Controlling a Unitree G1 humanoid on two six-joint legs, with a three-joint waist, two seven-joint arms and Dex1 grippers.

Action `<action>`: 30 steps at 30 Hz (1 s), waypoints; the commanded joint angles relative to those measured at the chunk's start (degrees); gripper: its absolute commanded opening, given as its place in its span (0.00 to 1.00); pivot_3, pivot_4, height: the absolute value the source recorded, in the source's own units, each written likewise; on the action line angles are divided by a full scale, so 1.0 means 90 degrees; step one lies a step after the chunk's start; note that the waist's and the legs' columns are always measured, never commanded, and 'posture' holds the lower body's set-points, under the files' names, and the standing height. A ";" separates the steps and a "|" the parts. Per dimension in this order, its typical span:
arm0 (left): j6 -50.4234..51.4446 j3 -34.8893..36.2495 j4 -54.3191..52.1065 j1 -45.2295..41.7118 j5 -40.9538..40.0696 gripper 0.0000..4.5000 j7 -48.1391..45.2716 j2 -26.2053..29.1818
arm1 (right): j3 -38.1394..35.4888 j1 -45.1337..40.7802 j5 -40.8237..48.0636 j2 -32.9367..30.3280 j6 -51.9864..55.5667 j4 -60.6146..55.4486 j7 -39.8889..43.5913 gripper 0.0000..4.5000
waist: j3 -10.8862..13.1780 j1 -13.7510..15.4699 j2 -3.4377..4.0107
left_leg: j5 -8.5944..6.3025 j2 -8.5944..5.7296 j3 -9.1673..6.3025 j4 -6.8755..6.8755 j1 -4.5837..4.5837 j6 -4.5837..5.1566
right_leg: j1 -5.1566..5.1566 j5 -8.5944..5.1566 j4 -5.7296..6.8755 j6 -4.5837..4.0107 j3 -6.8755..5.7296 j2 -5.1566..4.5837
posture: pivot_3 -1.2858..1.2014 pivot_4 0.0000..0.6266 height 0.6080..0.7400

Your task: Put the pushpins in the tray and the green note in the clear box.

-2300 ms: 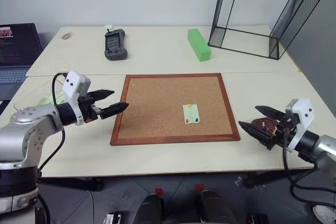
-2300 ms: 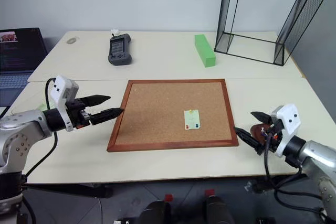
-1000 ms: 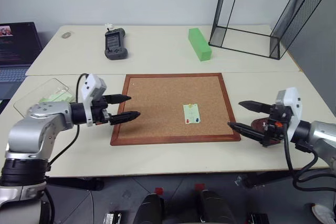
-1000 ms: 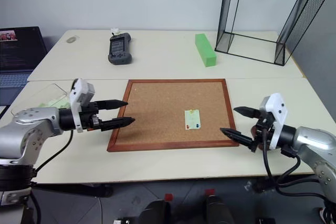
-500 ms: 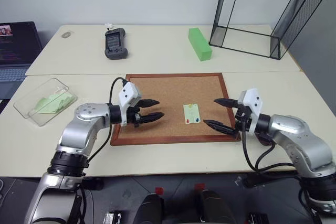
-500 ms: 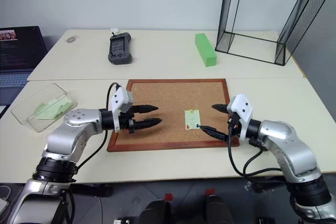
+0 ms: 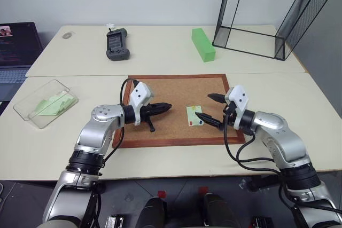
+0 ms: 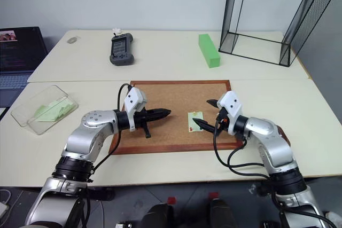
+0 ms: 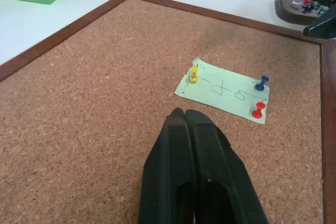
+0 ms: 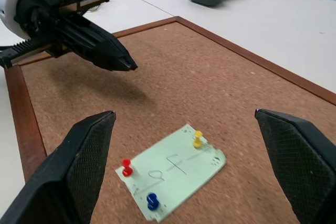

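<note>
Both grippers over the cork board, green note pinned between them

The left gripper [image 7: 166,105] is clenched empty; the right gripper [image 7: 206,107] is spread wide beside the green note [image 7: 195,116], held by three pushpins [image 9: 259,96]. The tray [image 9: 300,8] sits just off the board's right edge, the clear box [image 7: 45,103] far left on the bench [image 7: 160,52], alongside a green block [image 7: 202,45], controller [image 7: 117,45], wire cage [image 7: 275,12].

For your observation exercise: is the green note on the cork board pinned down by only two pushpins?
No. Three pushpins hold the green note: one yellow, one blue and one red.
</note>
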 commanded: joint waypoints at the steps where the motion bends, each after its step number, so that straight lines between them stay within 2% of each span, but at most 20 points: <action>1: -0.0108 -0.0161 0.0253 0.0089 0.0260 0.00 0.0247 -0.0194 | 0.0139 -0.0388 -0.0258 0.0270 -0.0417 0.0446 0.0073 1.00 | 0.0000 -0.0007 0.0000 | 0.0000 -0.0002 0.0005 0.0001 0.0001 0.0000 | -0.0001 0.0001 0.0001 0.0001 0.0004 0.0000 | 0.52 0.24 1.00; 8: -0.0037 -0.0532 0.0621 0.0209 0.0681 0.00 0.0430 -0.0369 | 0.0365 -0.0955 -0.0569 0.0756 -0.0752 0.1523 0.0184 1.00 | -0.0003 -0.0002 0.0004 | 0.0000 -0.0001 -0.0001 0.0000 0.0003 0.0000 | -0.0001 0.0001 0.0003 0.0000 -0.0001 0.0001 | 0.52 0.24 1.00; 20: 0.0219 -0.0353 0.0277 0.0175 0.0523 0.00 0.0528 -0.0480 | 0.0389 -0.1502 -0.0975 0.1074 -0.1360 0.3154 0.0442 1.00 | -0.0010 0.0012 0.0005 | 0.0001 -0.0004 -0.0003 0.0006 0.0016 0.0000 | 0.0014 0.0004 0.0007 0.0005 -0.0001 -0.0005 | 0.52 0.24 1.00; 30: 0.0352 -0.0320 -0.0010 0.0235 0.0513 0.00 0.0502 -0.0342 | 0.0234 -0.1635 -0.1069 0.1210 -0.1535 0.3583 0.0439 0.60 | -0.0010 -0.0002 0.0005 | 0.0001 -0.0002 -0.0002 0.0002 0.0013 -0.0001 | 0.0008 0.0004 0.0007 0.0005 0.0000 -0.0005 | 0.52 0.24 1.00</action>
